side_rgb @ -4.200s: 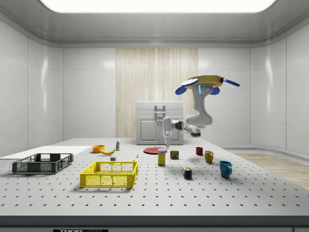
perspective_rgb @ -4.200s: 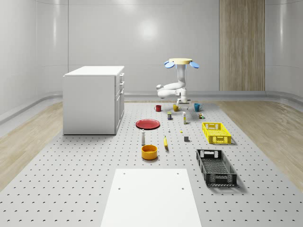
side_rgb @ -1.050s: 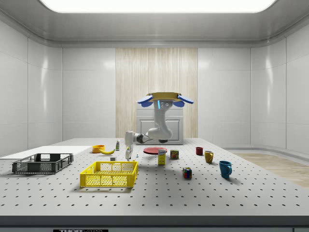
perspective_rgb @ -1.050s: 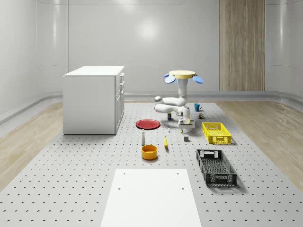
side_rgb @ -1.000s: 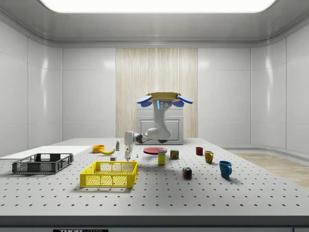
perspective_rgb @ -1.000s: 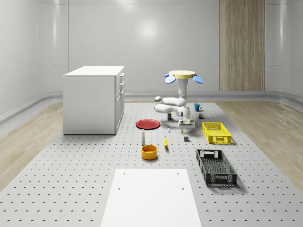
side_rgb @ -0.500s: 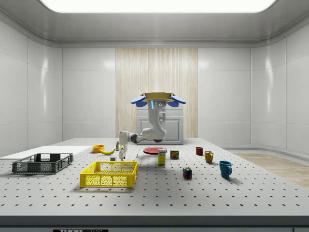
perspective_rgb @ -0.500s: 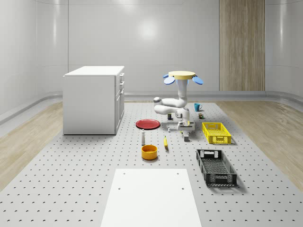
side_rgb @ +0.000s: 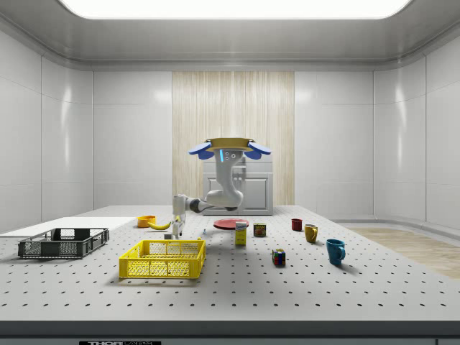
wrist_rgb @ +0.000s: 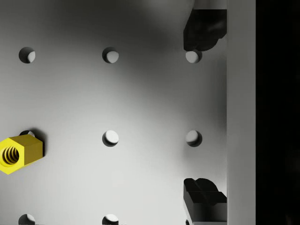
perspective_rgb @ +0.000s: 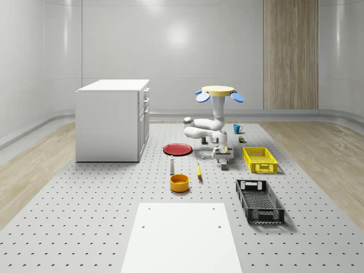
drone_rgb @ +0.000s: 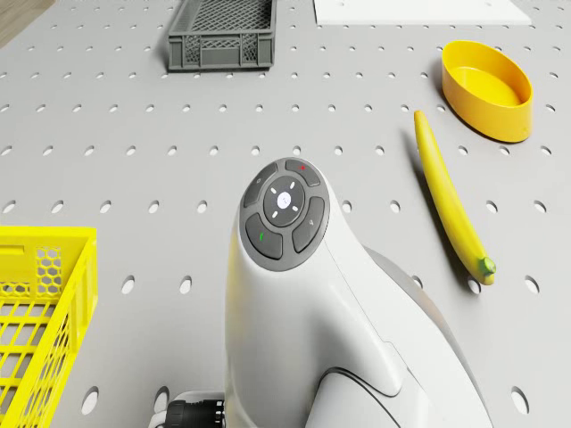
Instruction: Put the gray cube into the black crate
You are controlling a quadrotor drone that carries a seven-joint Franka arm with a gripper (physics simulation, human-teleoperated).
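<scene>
Right now the drone [perspective_rgb: 219, 91] hovers above the perforated counter [perspective_rgb: 91, 210]. It sits between the red plate [perspective_rgb: 177, 149] and the yellow crate [perspective_rgb: 260, 160]. Its white arm [perspective_rgb: 200, 129] folds down and forward, toward 6 o'clock in the whole-scene view.

The jaws hang low at the arm's end, pointing straight down, just behind the gray cube [perspective_rgb: 225, 168] in the whole-scene view. The cube rests on the counter at about 9 o'clock from the yellow crate. In the side view the jaws sit close to the counter, just behind the yellow crate's far corner.

In the wrist view the two dark fingertips [wrist_rgb: 201, 33] stand well apart, with bare counter between them. A flat gray face, probably the cube, runs right beside them. I cannot tell whether they touch it. A small yellow nut [wrist_rgb: 18, 153] lies on the counter nearby.

The black crate [perspective_rgb: 260, 200] sits at roughly 5 o'clock from the cube in the whole-scene view, well apart from it. A banana [perspective_rgb: 199, 170] lies at 9 o'clock from the cube, with a yellow bowl [perspective_rgb: 179, 182] beyond it.
</scene>
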